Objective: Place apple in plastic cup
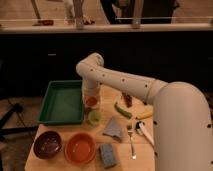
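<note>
**One apple, held above the cup: the moment before release**

One arm (125, 82) reaches in from the right, bends at its elbow over the far edge of the table (107, 95), and points straight down. This brings the gripper (91, 98) to the near right corner of the green tray (62, 102), just outside its rim. The downward pose suits the task, because the plastic cup (94, 118) opens upward and the fruit must enter it from above.

The jaws are clenched on the apple (91, 102), which shows as a small orange-red ball at the tip of the gripper. The apple hangs off the table, just above the cup and slightly behind it. It does not yet appear to sit inside the rim. The cup stands upright between the tray and a grey cloth (114, 129).

The apple looks about as wide as the mouth of the cup. For that reason the grip is probably kept firm until the two are lined up, since an early release could send the fruit rolling off the rim.

Other items lie clear of the path:
- A dark bowl (48, 144), an orange bowl (80, 148) and a sponge (107, 155) sit along the near edge.
- A green pepper (122, 110) and a fork (131, 140) lie to the right.
</note>
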`<state>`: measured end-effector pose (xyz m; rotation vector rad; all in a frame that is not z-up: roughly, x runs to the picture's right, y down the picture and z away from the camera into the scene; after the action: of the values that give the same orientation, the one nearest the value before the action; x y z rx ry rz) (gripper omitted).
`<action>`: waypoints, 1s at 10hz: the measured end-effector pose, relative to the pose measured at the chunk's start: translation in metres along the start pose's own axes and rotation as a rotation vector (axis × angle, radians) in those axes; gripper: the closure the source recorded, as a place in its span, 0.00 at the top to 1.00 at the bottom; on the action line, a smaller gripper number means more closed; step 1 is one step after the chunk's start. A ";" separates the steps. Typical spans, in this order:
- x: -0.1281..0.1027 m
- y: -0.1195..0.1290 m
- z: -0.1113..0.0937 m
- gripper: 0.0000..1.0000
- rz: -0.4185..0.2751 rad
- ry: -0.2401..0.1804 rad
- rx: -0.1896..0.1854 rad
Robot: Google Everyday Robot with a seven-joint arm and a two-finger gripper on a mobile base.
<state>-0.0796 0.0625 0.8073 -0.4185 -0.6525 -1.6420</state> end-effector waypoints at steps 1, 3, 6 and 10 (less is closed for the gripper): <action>-0.003 -0.008 -0.001 0.00 -0.019 -0.006 0.003; -0.011 -0.012 -0.002 0.00 -0.034 -0.021 -0.001; -0.014 -0.012 -0.002 0.00 -0.031 -0.025 -0.009; -0.013 -0.010 0.003 0.00 -0.023 -0.045 0.004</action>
<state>-0.0871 0.0753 0.7998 -0.4483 -0.6961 -1.6566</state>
